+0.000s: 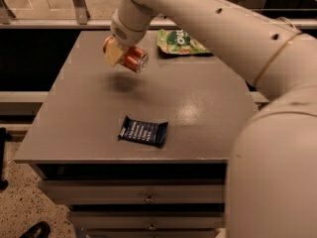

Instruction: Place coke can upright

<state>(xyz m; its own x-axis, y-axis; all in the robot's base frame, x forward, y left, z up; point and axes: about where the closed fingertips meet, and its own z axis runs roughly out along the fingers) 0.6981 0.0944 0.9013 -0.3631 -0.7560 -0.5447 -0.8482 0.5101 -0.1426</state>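
Hanging in the camera view over the back-left part of the worktop [198,108], the coke can [131,58] is clamped in the end effector [119,56], clear of the surface, with its shadow [121,81] below. Its long axis lies close to horizontal, silver end facing front-right, so the wrist will likely have to turn it on end before lowering. A green snack bag [181,41] lies just behind it to the right; a dark blue bar [143,131] sits well apart, near the front edge.
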